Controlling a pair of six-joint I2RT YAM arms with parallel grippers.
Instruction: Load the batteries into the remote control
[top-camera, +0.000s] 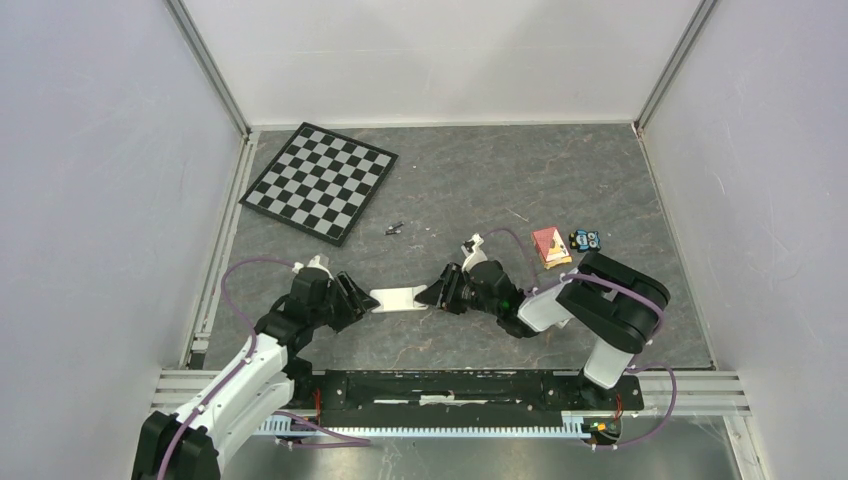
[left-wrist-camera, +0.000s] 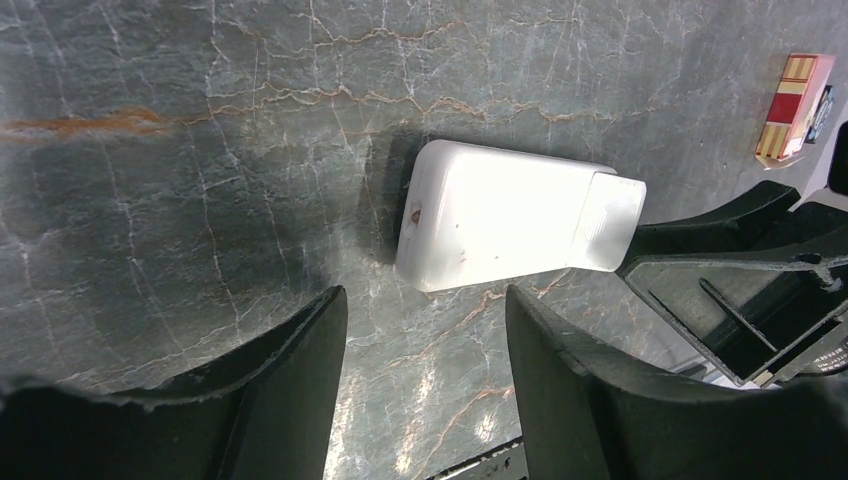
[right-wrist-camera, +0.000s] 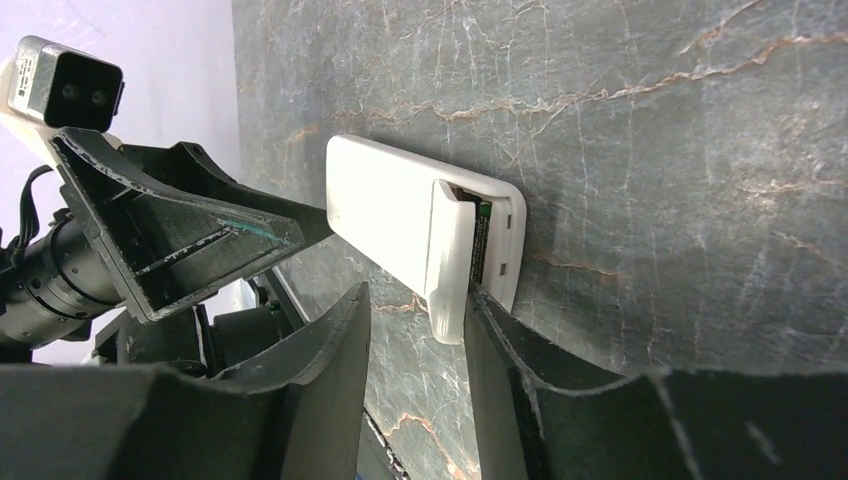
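Grey marbled counter, checking L to R. A chessboard lies far L, at an angle, well apart from the action.

L claw is low over the counter w/ its jaws spread wide and nothing between them. On the L wrist cam the remote control lies just beyond the fingertips, not in the gap.

Batteries: tiny dark slivers on bare counter, behind the remote and apart from it. Too small for me to count for sure.

The remote lies flat between the two claws, plain white back up, long axis running L-R. At its R end the battery cover is lifted and partly off, w/ a bit of green inside the compartment showing on the R wrist cam.

R claw is at that end, jaws apart, not clamping. One finger has its tip right at the cover's edge; the cover's lower corner hangs into the gap.

Further R, beside the R arm: a small orange-pink box and, just beside it, a little toy car.
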